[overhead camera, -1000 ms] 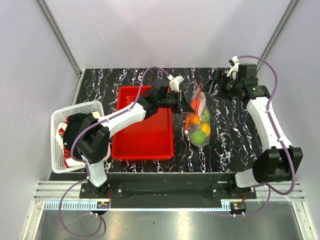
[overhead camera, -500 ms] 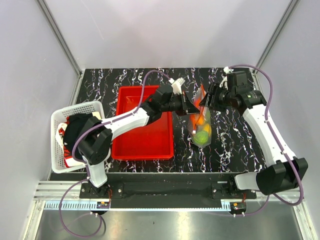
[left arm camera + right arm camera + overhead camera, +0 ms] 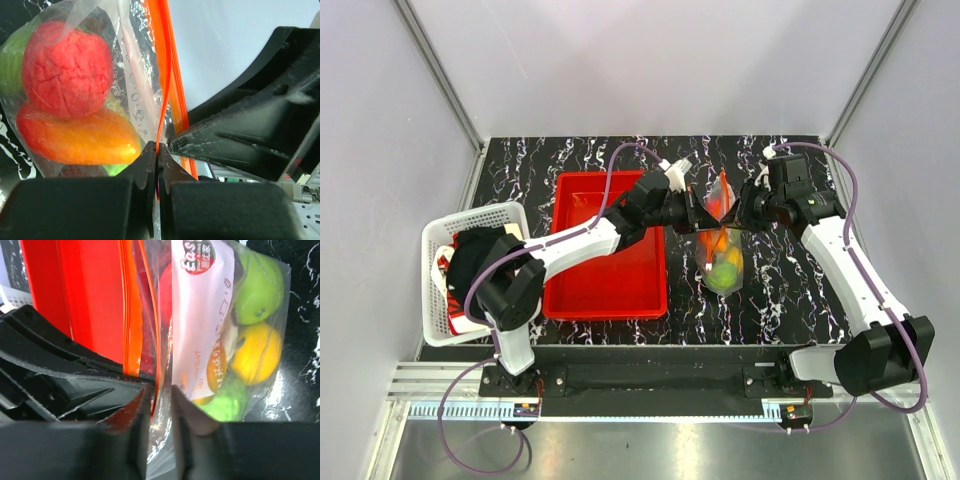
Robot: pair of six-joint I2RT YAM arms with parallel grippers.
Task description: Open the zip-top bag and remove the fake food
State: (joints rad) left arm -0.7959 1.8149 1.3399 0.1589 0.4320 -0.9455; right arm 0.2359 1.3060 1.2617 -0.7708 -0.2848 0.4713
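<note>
Clear crinkly zip-top bag (image 3: 723, 262): upright at 3 o'clock of red plastic tray (image 3: 605, 290).
Left gripper (image 3: 156, 150): clamped on one lip.
Right gripper (image 3: 157, 390): straddling opposite lip, pinch unclear — set for pulling apart.
Plastic fake food (image 3: 252, 355): inside.

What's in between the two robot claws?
The top of the bag, with its orange zip strip, lies between the left gripper and the right gripper. The top view shows it, and each wrist view shows bag film in its jaws.
</note>
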